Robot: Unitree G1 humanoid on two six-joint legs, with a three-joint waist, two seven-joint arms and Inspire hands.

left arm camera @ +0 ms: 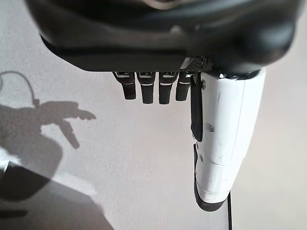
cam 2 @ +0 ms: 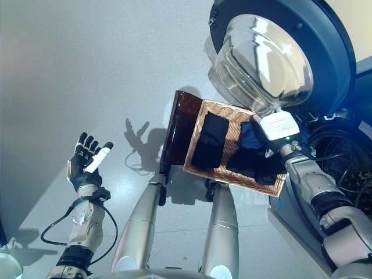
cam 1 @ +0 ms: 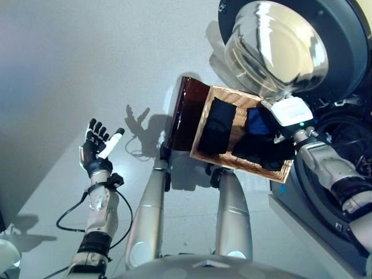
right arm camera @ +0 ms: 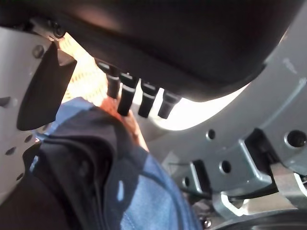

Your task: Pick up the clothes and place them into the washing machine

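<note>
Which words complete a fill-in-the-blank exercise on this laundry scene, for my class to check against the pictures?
1. The clothes lie in a woven ____ on a brown stand.
2. The washing machine door stands ____.
3. The left hand holds nothing; its fingers are spread ____.
4. The right hand reaches over a dark and ____ garment.

Missing words: basket; open; open; blue
</note>
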